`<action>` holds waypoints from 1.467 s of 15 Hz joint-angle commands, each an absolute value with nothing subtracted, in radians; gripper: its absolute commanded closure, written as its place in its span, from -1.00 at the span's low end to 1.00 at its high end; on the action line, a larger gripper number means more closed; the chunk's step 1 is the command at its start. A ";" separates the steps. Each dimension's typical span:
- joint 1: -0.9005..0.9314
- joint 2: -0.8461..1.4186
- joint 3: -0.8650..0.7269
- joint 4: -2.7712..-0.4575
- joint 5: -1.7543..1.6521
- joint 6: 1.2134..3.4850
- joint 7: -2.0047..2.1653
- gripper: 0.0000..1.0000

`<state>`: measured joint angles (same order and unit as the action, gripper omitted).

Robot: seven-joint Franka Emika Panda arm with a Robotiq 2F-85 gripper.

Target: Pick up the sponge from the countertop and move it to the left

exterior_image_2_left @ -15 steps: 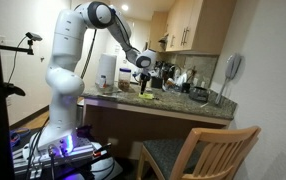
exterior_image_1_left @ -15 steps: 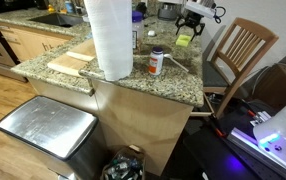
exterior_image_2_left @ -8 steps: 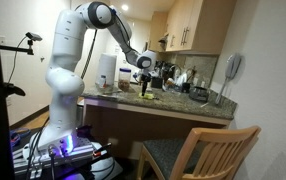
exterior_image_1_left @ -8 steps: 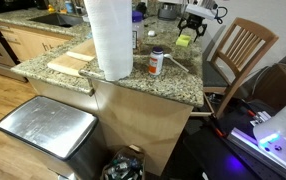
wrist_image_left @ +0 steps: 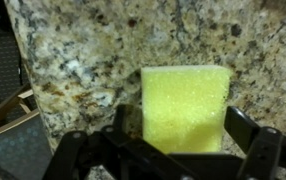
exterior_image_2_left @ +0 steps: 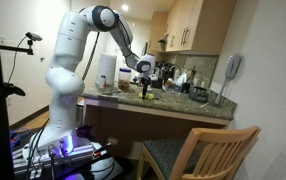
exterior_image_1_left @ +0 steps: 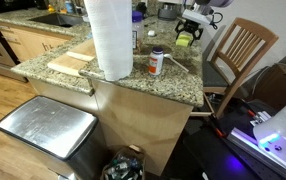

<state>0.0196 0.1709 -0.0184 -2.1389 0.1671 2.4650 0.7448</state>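
The yellow-green sponge [wrist_image_left: 186, 100] lies in the space between my gripper's [wrist_image_left: 183, 125] two black fingers in the wrist view, and both fingers stand clear of its sides. The speckled granite countertop [wrist_image_left: 93, 50] lies behind it, with its edge at the left. In both exterior views the gripper [exterior_image_1_left: 190, 28] [exterior_image_2_left: 146, 84] hangs over the countertop [exterior_image_1_left: 173, 85] [exterior_image_2_left: 188, 106] with the sponge [exterior_image_1_left: 186, 38] [exterior_image_2_left: 147, 93] on the surface between its fingertips.
A white blue-capped bottle [exterior_image_1_left: 156, 62] stands near the counter's front edge, next to a tall paper towel roll [exterior_image_1_left: 110, 38] and a wooden cutting board [exterior_image_1_left: 71, 63]. A wooden chair [exterior_image_1_left: 238, 50] stands beside the counter. A steel bin [exterior_image_1_left: 45, 130] is on the floor.
The gripper has come down slightly toward the sponge at the counter's far end. Nothing else has moved.
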 commanded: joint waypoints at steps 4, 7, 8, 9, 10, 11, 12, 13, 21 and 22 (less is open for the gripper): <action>0.023 0.167 -0.024 -2.125 0.168 2.396 0.737 -0.17; 0.023 0.164 -0.026 -2.117 0.167 2.371 0.742 0.28; 0.023 0.162 -0.024 -2.115 0.170 2.365 0.737 0.36; 0.021 0.158 -0.020 -2.110 0.183 2.354 0.721 0.42; 0.020 0.151 -0.015 -2.103 0.199 2.343 0.702 0.50; 0.020 0.139 -0.010 -2.096 0.206 2.335 0.686 0.64; 0.019 0.127 -0.002 -2.088 0.229 2.317 0.654 0.76; 0.016 0.098 0.003 -2.125 0.253 2.340 0.610 0.92; 0.052 -0.039 0.057 -2.206 0.498 2.128 0.209 0.95; 0.062 -0.039 0.063 -2.216 0.538 2.114 0.159 0.95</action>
<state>0.0450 -0.0091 0.0499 -2.1608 0.4442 2.1474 0.2966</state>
